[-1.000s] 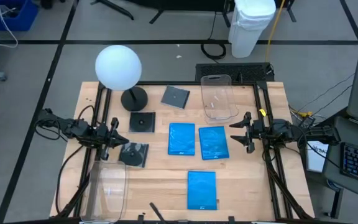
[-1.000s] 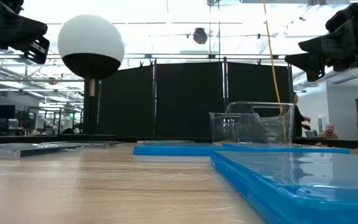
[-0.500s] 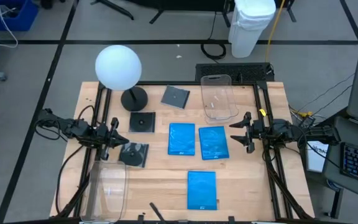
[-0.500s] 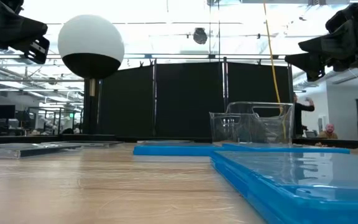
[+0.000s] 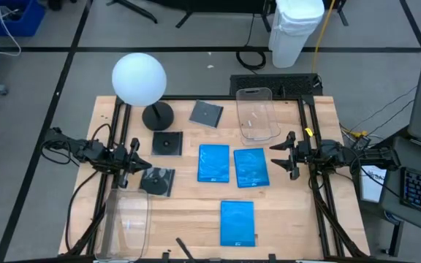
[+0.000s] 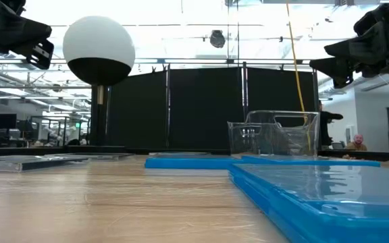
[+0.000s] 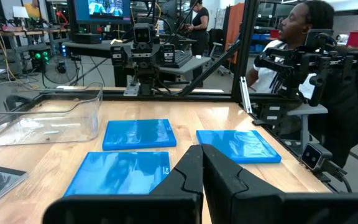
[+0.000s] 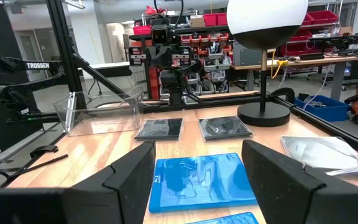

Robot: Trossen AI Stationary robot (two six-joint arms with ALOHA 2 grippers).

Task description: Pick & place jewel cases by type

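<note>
Two blue cases (image 5: 232, 165) lie between both claws (image 5: 283, 154)

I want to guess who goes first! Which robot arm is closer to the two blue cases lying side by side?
Probably the right. In the high view the right gripper, fingers open, hovers just beside the pair of blue cases, while the left gripper sits across the table, next to a dark case, fingers shut.
</note>
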